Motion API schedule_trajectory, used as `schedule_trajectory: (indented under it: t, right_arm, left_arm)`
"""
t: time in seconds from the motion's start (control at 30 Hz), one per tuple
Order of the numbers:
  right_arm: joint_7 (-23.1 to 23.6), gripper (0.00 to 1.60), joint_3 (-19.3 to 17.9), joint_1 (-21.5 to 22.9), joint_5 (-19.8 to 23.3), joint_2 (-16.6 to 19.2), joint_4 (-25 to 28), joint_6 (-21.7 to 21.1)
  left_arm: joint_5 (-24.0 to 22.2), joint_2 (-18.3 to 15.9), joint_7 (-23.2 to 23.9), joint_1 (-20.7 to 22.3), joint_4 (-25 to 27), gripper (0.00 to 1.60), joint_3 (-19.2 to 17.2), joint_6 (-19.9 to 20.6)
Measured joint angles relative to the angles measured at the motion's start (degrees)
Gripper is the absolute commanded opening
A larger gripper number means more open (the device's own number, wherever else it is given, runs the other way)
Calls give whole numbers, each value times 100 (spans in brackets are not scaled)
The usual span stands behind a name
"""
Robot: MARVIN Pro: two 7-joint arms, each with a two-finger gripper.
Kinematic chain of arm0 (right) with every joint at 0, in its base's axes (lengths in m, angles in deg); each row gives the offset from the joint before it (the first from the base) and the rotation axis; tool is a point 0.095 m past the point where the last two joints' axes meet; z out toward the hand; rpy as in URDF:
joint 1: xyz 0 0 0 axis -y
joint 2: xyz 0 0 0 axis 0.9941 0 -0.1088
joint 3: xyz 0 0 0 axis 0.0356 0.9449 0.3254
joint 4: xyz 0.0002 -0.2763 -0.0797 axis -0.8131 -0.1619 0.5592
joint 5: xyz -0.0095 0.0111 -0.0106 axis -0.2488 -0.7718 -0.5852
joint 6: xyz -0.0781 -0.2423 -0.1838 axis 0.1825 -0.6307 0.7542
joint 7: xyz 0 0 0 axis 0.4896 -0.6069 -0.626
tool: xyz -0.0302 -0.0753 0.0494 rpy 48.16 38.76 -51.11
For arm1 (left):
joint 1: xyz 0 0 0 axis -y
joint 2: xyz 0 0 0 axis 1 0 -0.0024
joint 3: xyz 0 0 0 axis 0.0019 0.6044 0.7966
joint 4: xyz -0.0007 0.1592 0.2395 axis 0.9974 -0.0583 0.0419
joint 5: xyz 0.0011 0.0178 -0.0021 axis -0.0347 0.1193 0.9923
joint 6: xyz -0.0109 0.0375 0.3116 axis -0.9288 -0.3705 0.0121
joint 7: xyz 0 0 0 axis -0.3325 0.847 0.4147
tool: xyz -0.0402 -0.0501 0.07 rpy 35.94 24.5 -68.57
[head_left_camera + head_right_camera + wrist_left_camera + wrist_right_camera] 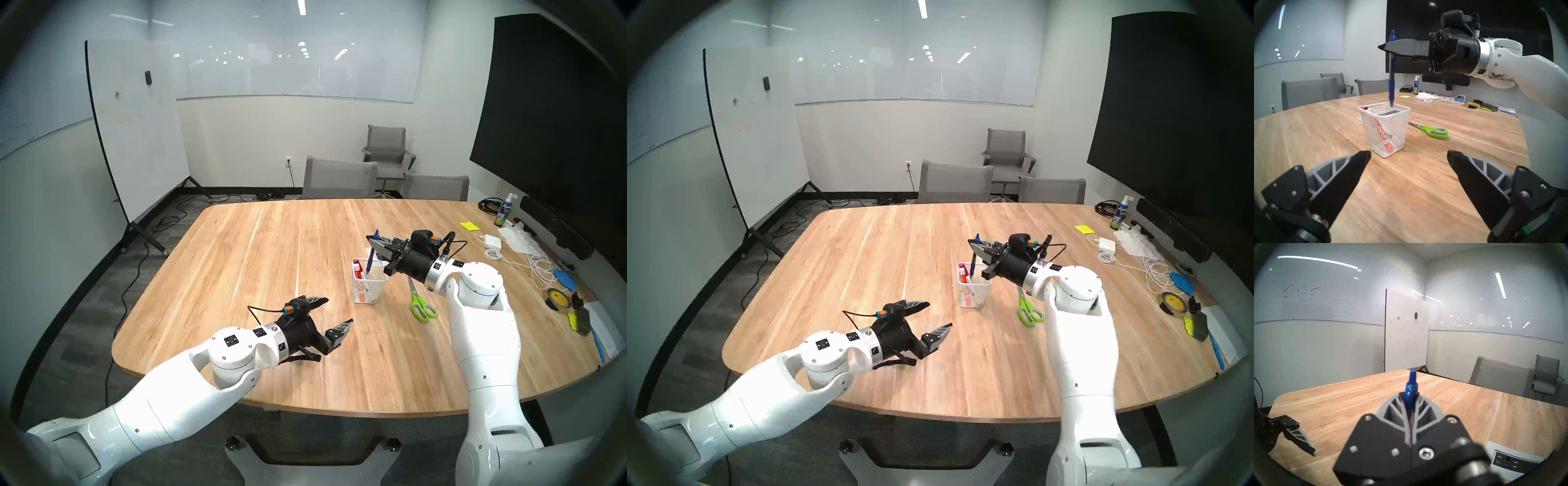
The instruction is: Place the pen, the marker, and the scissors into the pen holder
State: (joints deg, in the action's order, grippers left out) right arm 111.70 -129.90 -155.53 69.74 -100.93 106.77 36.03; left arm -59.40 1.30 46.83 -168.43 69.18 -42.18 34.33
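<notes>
While the left gripper (334,310) waits low over the wooden table (237,258) with its fingers wide apart and nothing between them, the work happens further to the right. The white mesh pen holder (1385,129) stands upright on the table, and a white marker with a red cap (1380,130) already leans inside it. Over its opening hangs the blue pen (1392,81), clamped near its upper end between the pressed-together fingers of the right gripper (1384,47), which reaches in level from the right. The long axis of the pen is almost vertical, the pointed tip downward at the far rim, the clicker end above the fingers.

To do this step well, I think the tip should come a little nearer the middle of the opening, then go straight down before the fingers open, so it does not catch on the rim or tip the light holder.

Right of the holder, the green-handled scissors (420,303) lie flat on the table, blades pointing away.
</notes>
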Motion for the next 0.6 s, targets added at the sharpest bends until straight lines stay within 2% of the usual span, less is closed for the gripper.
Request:
schedule_trajectory:
  t: [0.6]
  right_arm:
    - [-268,0,52,131,-364,-46,-152,62]
  left_arm:
    - [-20,-68,-25,2,37,160,7,-5]
